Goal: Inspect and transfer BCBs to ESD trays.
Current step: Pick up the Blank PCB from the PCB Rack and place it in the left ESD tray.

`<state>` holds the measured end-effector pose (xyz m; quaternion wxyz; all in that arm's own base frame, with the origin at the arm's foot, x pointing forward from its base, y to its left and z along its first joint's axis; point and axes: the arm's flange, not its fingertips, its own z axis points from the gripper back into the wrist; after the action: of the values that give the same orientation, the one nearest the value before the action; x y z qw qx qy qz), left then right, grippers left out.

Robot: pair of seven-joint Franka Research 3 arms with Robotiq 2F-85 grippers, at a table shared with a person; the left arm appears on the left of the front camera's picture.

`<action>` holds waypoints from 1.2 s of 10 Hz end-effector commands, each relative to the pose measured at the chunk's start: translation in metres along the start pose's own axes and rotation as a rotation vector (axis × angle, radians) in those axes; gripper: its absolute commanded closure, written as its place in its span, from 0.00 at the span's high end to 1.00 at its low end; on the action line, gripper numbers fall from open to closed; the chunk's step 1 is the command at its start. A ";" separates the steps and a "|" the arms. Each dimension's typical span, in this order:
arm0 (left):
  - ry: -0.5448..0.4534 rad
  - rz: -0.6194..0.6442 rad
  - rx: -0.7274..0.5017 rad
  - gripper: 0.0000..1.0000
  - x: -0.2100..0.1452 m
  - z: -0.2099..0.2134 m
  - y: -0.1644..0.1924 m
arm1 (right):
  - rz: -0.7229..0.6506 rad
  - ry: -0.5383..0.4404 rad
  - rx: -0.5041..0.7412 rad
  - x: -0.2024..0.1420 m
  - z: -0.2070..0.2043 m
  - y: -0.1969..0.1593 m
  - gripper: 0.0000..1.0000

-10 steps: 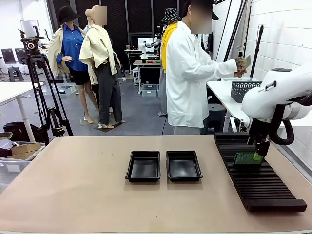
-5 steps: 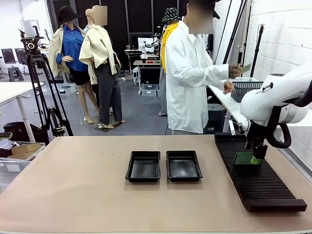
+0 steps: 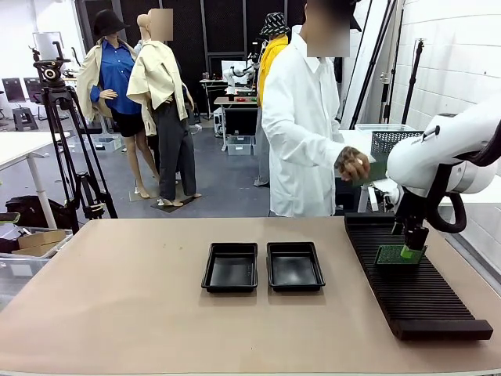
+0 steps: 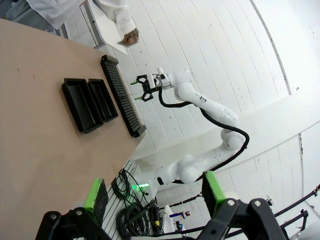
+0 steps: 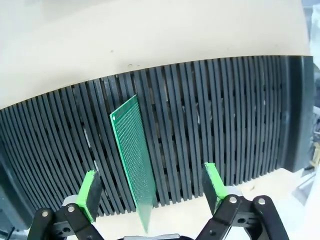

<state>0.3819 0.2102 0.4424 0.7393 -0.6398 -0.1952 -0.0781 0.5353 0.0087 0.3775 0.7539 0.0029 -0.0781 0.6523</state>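
One BCB [image 5: 131, 150], a thin green perforated board, stands on edge in a slot of the black ribbed rack [image 5: 225, 110]. My right gripper [image 5: 152, 187] is open and straddles it, with its green pads [image 5: 92, 194] apart from the board on both sides. From the front, that BCB [image 3: 395, 254] sits under the right gripper [image 3: 412, 249] on the rack [image 3: 415, 294]. Two black ESD trays [image 3: 232, 266] [image 3: 294, 265] lie side by side mid-table, nothing in them. The left gripper [image 4: 154, 191] is open in the air, holding nothing. The person's hand [image 3: 352, 163] holds another green board [image 3: 376, 170].
The person in a white coat [image 3: 301, 133] stands at the far edge near the rack's far end. A dark mesh basket [image 3: 390, 142] sits on the side table behind. A camera tripod [image 3: 63, 133] stands at the back left.
The person has turned from the side table toward my table and lowered the hand holding the green board. My right gripper has stayed over the board in the rack, still open.
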 end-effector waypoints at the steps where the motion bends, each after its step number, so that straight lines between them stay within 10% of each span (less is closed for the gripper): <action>1: 0.002 0.003 0.010 1.00 0.000 0.002 -0.001 | 0.020 -0.039 0.049 0.004 0.020 0.014 1.00; 7: 0.002 0.003 0.010 1.00 0.000 0.002 -0.001 | -0.244 -0.051 0.113 -0.084 0.167 0.167 1.00; 12: 0.002 0.003 0.010 1.00 0.000 0.002 -0.001 | -0.261 -0.082 0.163 -0.097 0.171 0.133 1.00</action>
<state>0.3819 0.2109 0.4423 0.7396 -0.6394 -0.1954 -0.0775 0.3588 -0.0829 0.5162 0.8239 0.0877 -0.0618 0.5565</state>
